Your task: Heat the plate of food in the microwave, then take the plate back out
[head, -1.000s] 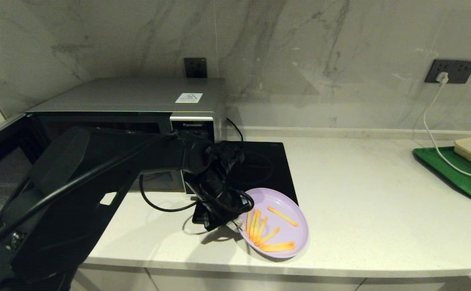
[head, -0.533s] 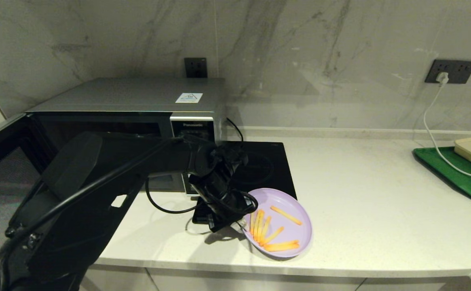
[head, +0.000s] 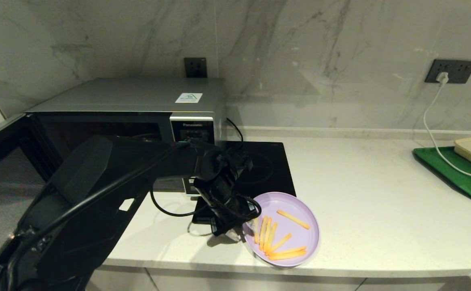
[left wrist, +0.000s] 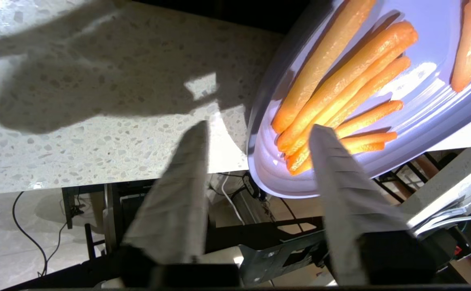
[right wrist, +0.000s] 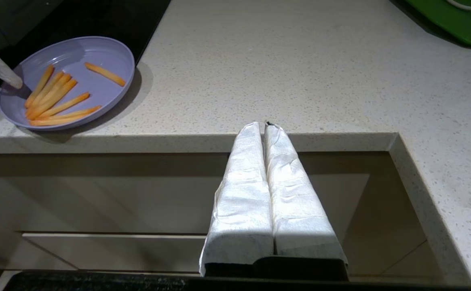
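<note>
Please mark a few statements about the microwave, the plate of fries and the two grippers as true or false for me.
1. The boxy silver microwave has its dark glass door shut. False: the door is swung open at its left.
2. The round pale lilac plastic plate of fries sits on the pale countertop, near its front edge. True.
3. The left gripper has its jaws open astride the plate's rim. True.
4. The right gripper holds a fry. False: its jaws are shut on nothing, below the counter edge.
5. The plate lies wholly on the flat black induction cooktop. False: it lies in front of the cooktop's near right corner.
</note>
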Available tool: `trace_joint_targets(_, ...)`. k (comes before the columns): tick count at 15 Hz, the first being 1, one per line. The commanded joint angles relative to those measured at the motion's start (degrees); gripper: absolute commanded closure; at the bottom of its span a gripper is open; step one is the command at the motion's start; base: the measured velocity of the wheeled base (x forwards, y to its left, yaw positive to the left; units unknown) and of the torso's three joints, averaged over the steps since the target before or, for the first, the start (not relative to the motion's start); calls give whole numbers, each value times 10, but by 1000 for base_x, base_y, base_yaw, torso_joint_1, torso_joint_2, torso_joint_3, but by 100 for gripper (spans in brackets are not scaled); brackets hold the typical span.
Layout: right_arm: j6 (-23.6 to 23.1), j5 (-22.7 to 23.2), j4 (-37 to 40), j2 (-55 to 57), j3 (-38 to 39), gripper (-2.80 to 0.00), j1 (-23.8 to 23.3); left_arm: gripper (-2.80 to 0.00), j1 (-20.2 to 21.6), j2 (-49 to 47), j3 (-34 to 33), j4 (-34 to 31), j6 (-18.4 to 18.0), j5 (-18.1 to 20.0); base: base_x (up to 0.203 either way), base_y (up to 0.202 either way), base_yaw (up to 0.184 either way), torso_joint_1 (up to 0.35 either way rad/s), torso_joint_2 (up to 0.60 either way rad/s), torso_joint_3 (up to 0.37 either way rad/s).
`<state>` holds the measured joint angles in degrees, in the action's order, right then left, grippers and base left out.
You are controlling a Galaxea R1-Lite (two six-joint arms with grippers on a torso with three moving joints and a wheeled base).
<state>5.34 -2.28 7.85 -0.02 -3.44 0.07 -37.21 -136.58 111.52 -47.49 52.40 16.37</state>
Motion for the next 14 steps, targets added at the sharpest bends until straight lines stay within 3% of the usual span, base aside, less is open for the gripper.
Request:
trace_joint_targets(1, 0, 0, 1, 0, 0, 0, 0, -280, 1, 2, -1, -3, 4, 2, 0, 0, 0, 0, 0, 0)
trace_joint_targets(11, 0, 0, 1, 0, 0, 0, 0, -280, 54, 130, -18, -4, 5, 0, 0, 0, 0, 0, 0, 0)
trace_joint_targets(12, 0, 0, 1, 0, 0, 0, 0, 0, 55, 151, -42, -4, 5, 0, 0, 0, 0, 0, 0, 0)
trace_joint_targets(14, 0, 0, 1, 0, 0, 0, 0, 0, 61, 202, -110, -4, 4, 0, 0, 0, 0, 0, 0, 0)
